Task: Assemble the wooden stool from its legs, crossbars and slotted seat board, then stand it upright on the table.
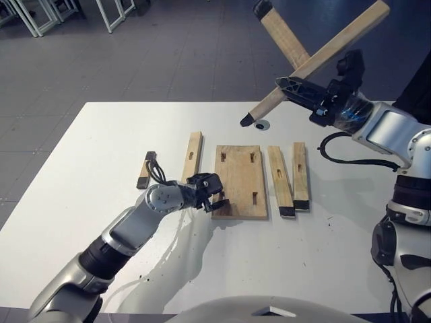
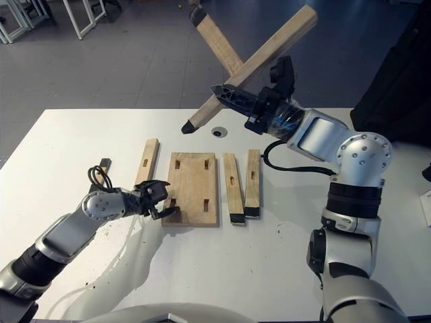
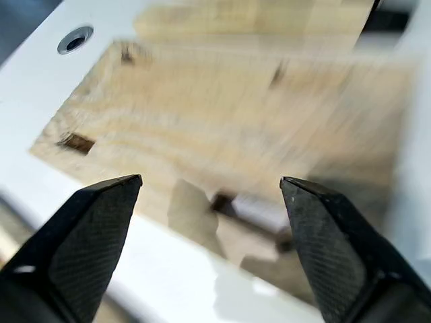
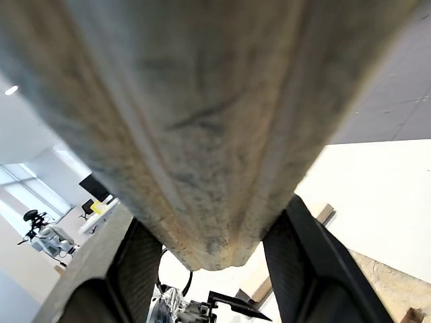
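Note:
The slotted seat board lies flat on the white table. My left gripper is open at the board's near left corner, its fingers spread just above the edge. High over the table's far side, my right gripper is shut on a leg with a crossbar joined to it. They form a T and their black-tipped lower end points down toward the table. Seen from the right wrist, the held leg sits between the fingers.
A slotted wooden bar and a short dark-ended piece lie left of the board. Two black-tipped legs lie to its right. A round grommet hole sits behind the board. Something black stands at the far right.

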